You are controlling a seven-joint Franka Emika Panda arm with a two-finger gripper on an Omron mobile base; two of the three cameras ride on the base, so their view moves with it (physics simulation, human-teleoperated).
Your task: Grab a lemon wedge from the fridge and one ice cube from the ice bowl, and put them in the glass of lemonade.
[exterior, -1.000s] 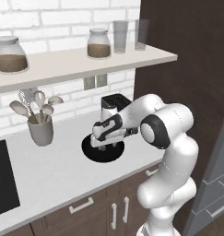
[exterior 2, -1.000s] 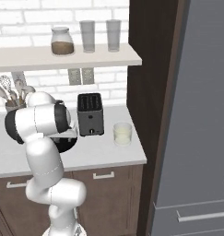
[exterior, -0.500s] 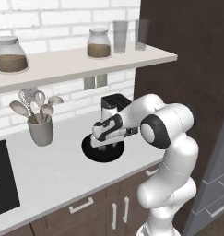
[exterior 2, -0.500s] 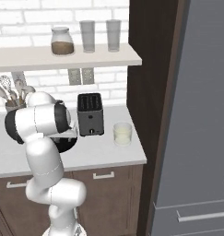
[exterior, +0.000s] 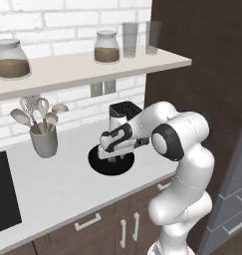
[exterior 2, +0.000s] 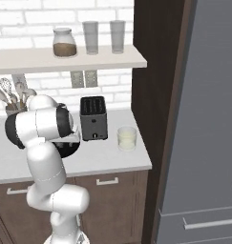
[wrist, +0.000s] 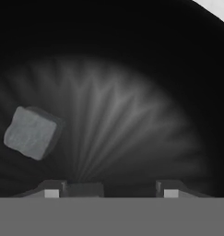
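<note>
While your gripper [wrist: 108,190] sits low inside the ice bowl [exterior: 100,165], fingers apart, one ice cube [wrist: 30,132] lies beside them, untouched

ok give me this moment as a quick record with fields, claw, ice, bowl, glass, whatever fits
claw: down inside the ice bowl, fingertips apart
claw contents: something pale grey sits by one fingertip; it is not gripped
ice cube: lying loose on the bowl floor, off to the side of the claw, apart from it
ice bowl: black, on the counter in front of the toaster
glass of lemonade: upright on the counter, right of the toaster
fridge: doors shut
</note>
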